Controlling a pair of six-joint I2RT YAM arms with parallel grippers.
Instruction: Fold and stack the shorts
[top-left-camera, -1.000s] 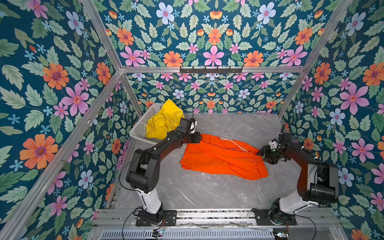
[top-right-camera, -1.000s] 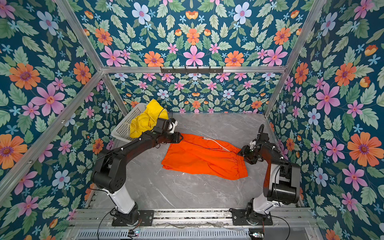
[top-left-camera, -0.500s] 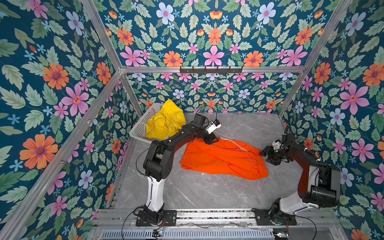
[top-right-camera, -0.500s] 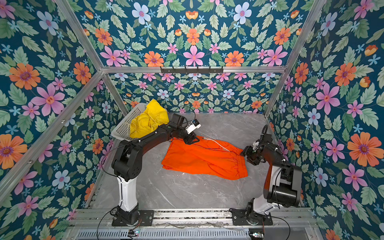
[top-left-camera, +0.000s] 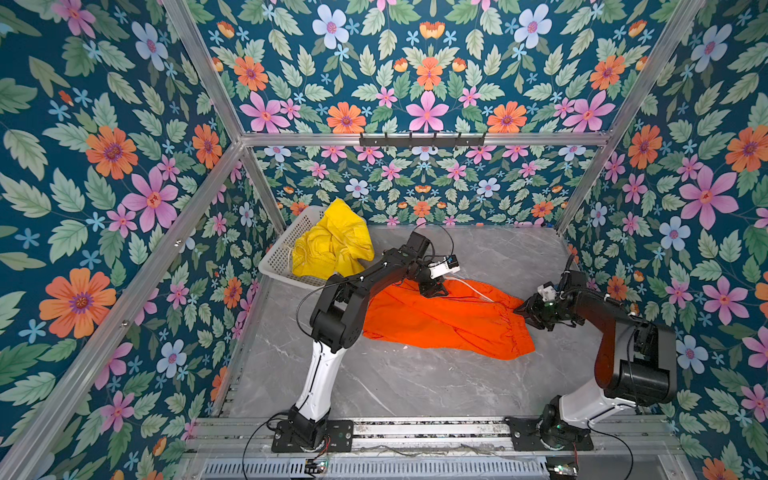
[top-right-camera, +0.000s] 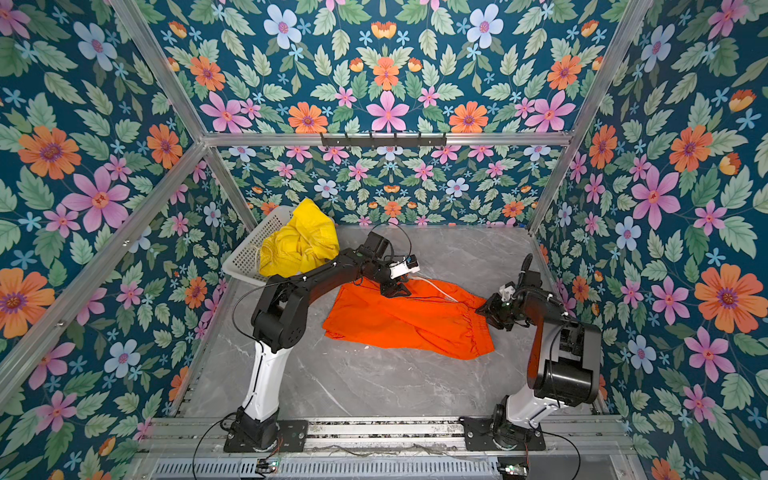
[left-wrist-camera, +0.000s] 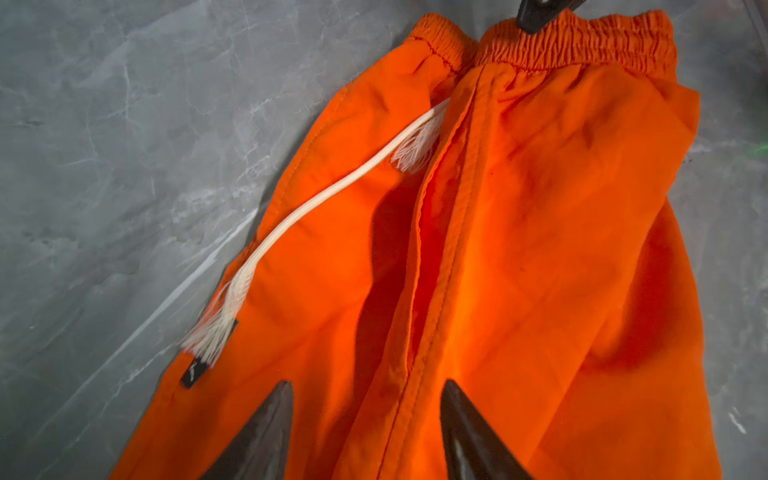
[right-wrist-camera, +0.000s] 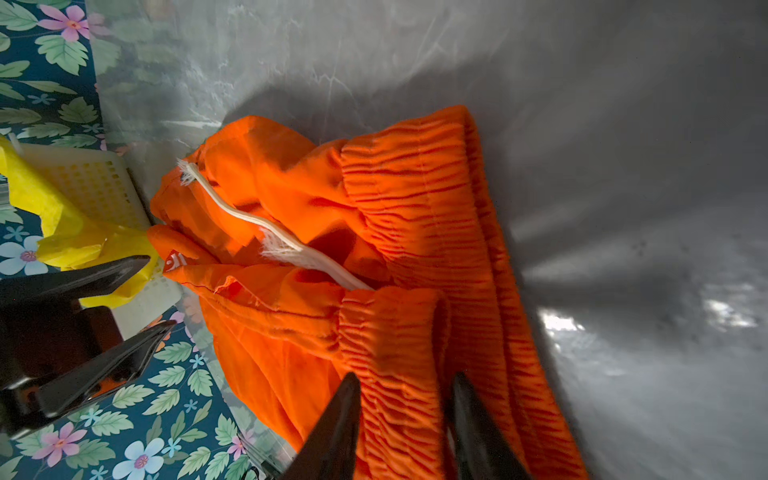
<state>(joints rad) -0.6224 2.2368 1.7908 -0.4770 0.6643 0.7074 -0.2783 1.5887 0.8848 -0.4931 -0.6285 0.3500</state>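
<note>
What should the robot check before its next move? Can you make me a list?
1. Waistband of the orange shorts between the right jaws: ok.
2. Right jaws squeezing it tight: cannot tell.
3. Left jaws open over the orange shorts: ok.
4. Orange shorts smooth on the table: not ok, creased.
5. Drawstring tucked in: not ok, it lies loose on top.
6. Yellow shorts out of the way in the basket: ok.
</note>
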